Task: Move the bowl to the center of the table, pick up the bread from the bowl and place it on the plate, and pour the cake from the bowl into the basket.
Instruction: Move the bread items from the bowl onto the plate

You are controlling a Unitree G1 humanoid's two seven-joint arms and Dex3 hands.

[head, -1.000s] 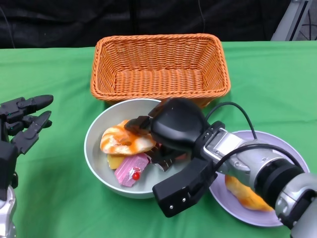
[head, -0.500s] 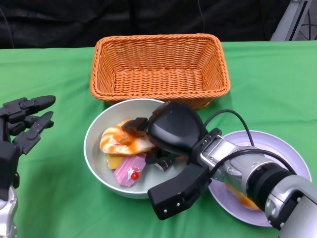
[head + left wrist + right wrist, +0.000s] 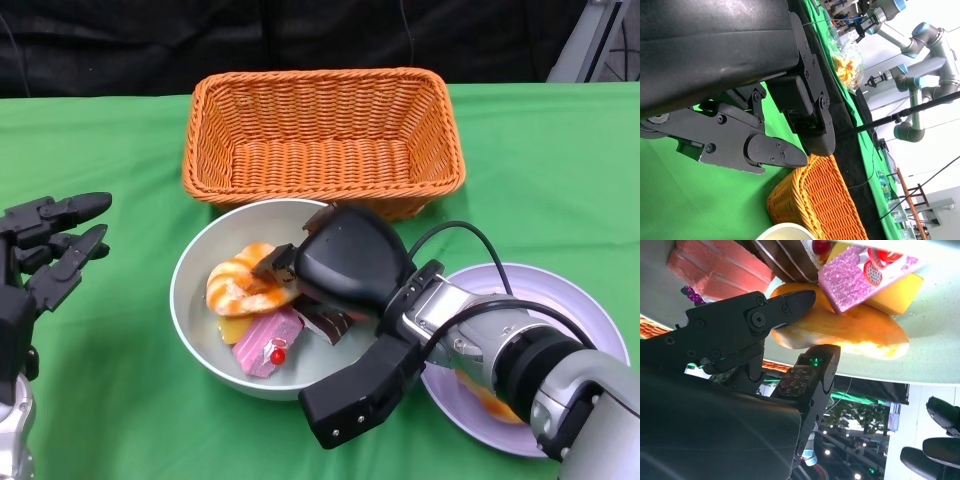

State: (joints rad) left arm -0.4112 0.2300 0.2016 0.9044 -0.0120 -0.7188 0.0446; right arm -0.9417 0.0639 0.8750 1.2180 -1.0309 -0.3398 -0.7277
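The bread, an orange glazed piece, lies in the left half of the pale bowl, which sits on the green table just in front of the orange wicker basket; the bowl's far rim nearly touches the basket's near wall. The right hand reaches into the bowl from the right, its black shell covering the bowl's right side; in the right wrist view the fingertips lie against one end of the bread with a second finger just under it, so the hand is closing about the bread, though whether it truly grips cannot be told.

Beside the bread in the bowl lie a pink cake slice with a red berry on top, a yellow piece partly under the bread, and a dark chocolate slice tucked under the hand; the wrist view also shows a reddish-pink cake near the bowl's wall.

To the right of the bowl stands the lilac plate, largely hidden by the silver forearm, with an orange piece of food already on it.

The left hand hovers over the table well to the left of the bowl, holding nothing, its fingers stretched out and slightly apart; the left wrist view shows the same, with the basket beyond its fingertips.
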